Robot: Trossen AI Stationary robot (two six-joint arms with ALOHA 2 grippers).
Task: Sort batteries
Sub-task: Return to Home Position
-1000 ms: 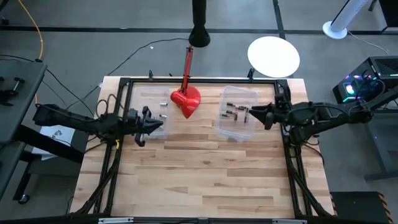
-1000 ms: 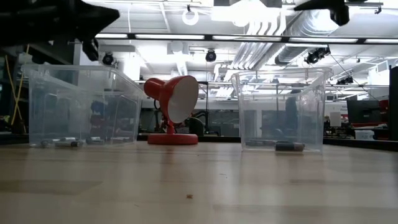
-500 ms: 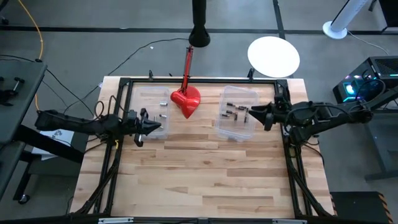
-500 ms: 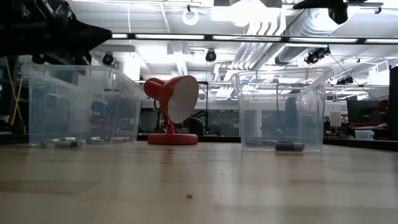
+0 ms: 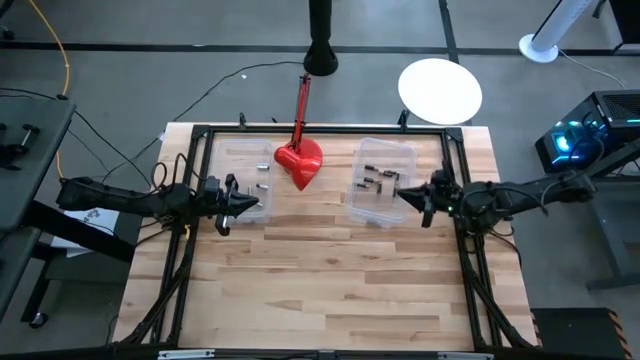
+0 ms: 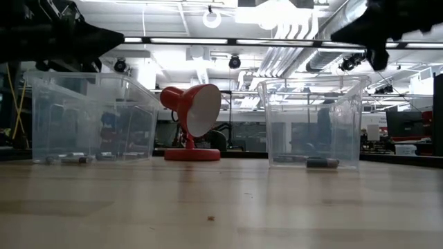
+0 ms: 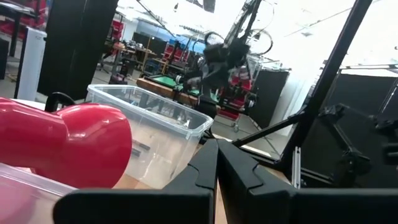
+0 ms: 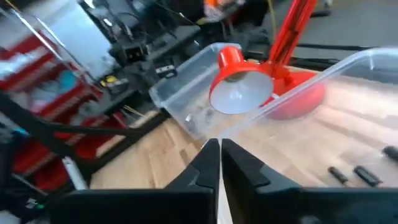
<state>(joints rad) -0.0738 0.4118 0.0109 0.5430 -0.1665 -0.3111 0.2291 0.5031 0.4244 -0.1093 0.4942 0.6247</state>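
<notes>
Hovering, apparently closed: left tool (image 5: 256, 203), right tool (image 5: 404, 195).

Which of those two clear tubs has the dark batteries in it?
The right bin, right of the red lamp: its batteries are dark, the left bin's silvery.

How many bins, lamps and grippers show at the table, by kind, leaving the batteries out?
Clear plastic bins: 2 (left bin, right bin)
Red desk lamp: 1, between the bins
Grippers: 2 (left gripper by the left bin, right gripper by the right bin)
Total: 5
The batteries in both bins are too small to count.
</notes>
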